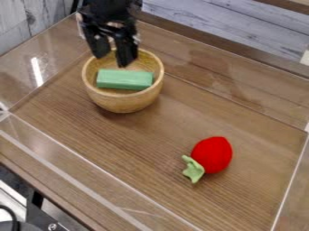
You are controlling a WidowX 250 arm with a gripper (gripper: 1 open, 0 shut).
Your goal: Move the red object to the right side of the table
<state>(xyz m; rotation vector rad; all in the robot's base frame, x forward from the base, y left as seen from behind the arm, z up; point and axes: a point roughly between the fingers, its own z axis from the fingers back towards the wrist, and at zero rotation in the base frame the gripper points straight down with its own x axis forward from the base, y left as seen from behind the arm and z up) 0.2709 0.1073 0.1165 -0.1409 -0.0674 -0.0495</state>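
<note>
On the table [103, 149], the bowl [125, 99] (block [123, 79] inside) lies behind and left of the strawberry [212, 155].

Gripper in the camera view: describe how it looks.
The hand is dark, near black, with two blocky fingers that look slim toward the tips. Small pale specks show on its upper part, too blurred to read as markings. No cable can be made out on it, and the arm above lies outside the picture.

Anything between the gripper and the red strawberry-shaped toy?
Yes: the round wooden bowl, with the green rectangular block inside, lies between the gripper and the red strawberry-shaped toy. Nothing else visible stands between them.
</note>
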